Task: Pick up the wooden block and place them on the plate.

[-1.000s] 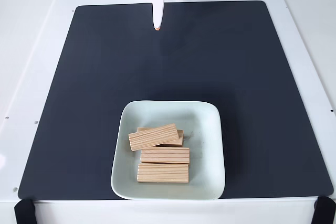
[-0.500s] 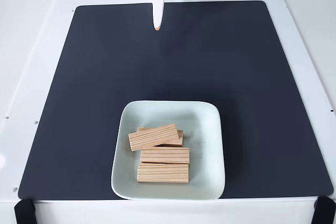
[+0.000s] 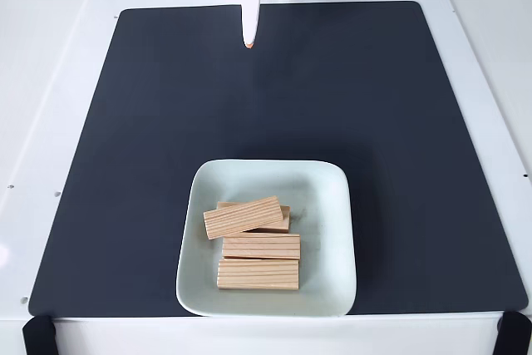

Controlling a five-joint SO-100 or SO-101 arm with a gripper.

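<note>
Our white gripper [image 3: 248, 39] – empty, whether open or shut can't be told; small grooved pine blocks [image 3: 258, 247] on the mint-green square plate [image 3: 331, 230] look light, rigid – grasp across long sides.

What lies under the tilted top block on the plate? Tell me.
Another wooden block lies under the tilted block, its right end and far edge showing. The rest of it is covered, inside the plate.

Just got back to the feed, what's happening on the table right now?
Nothing is being handled at the moment. The claw sits at the far edge of the black mat, well away from the plate, and grips nothing; whether it is open or shut can't be told. All four wooden blocks lie in the plate: two flat side by side, and a tilted one resting over a fourth. No block lies on the mat.
</note>
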